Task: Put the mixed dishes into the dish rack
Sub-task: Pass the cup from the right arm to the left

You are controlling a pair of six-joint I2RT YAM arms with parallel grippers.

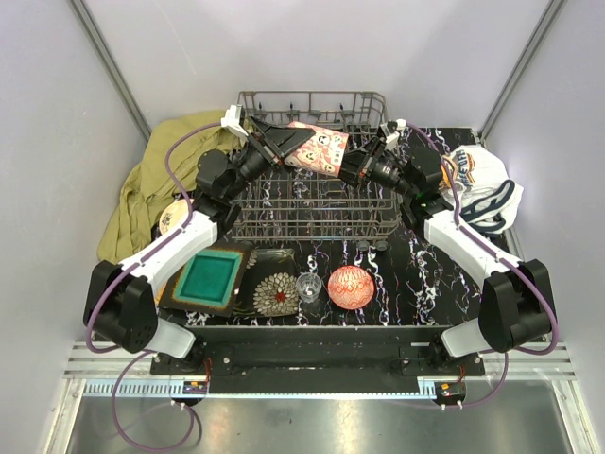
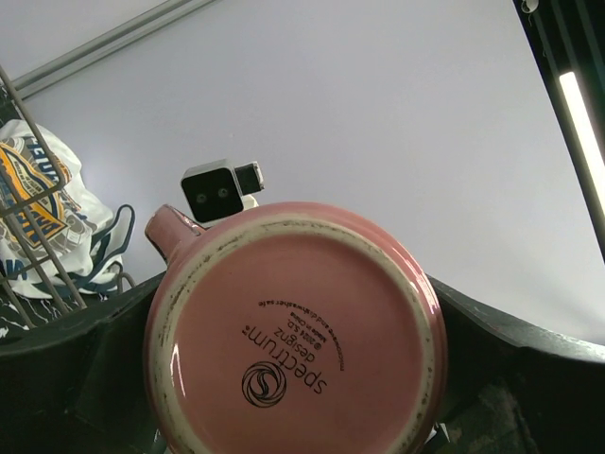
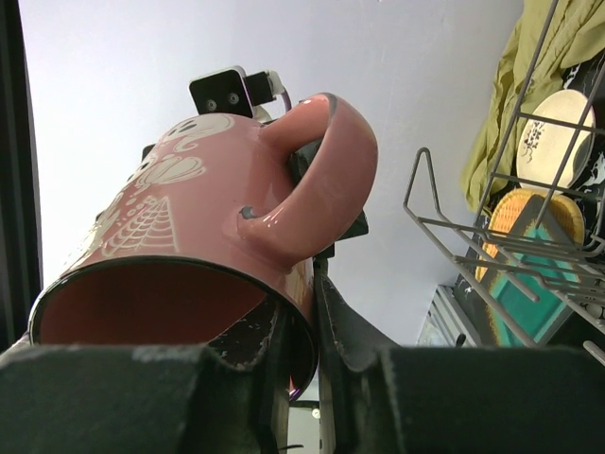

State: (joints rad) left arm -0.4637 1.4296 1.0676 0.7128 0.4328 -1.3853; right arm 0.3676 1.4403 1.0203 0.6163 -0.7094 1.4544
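Note:
The pink cup hangs on its side above the back of the dish rack, between both grippers. My right gripper is shut on the cup's rim, one finger inside the mouth and one outside, just below the handle. My left gripper is open, its fingers spread on either side of the cup's base. A teal square plate, dark floral plate, clear glass and red bowl sit on the table in front of the rack. A cream round plate lies at the left.
An olive-yellow cloth is heaped left of the rack and a white printed cloth lies to its right. Grey walls close in the back and sides. The rack's wires stand close to my right wrist.

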